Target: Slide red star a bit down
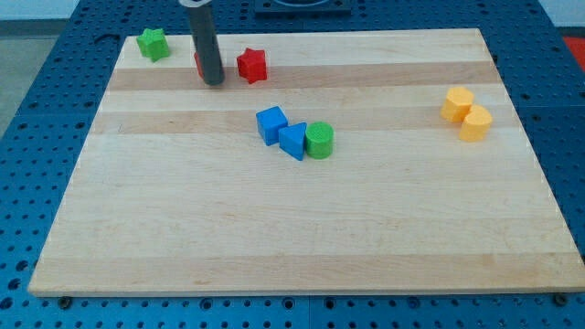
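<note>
The red star (252, 65) lies near the view's top, left of centre, on the wooden board (302, 219). My tip (213, 82) rests on the board just left of the star, a small gap apart. A second red block (198, 64) sits right behind the rod and is mostly hidden by it; its shape cannot be made out.
A green star (154, 43) lies at the top left corner. A blue cube (271, 124), a blue block (293, 141) and a green cylinder (319, 140) cluster at the centre. Two yellow blocks (458, 104) (476, 122) sit touching at the right.
</note>
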`<action>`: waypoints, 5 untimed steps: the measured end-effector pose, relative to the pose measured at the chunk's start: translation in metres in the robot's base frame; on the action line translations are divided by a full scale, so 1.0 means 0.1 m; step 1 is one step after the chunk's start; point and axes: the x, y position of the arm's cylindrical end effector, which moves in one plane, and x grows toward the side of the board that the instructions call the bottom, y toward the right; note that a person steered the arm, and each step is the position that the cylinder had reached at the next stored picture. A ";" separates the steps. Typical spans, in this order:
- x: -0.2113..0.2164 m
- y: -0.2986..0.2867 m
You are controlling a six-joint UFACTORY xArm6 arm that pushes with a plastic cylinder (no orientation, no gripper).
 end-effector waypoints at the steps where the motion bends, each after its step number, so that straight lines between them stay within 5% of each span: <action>1: -0.02 -0.07; 4: 0.46 1.04; 5: 0.03 1.84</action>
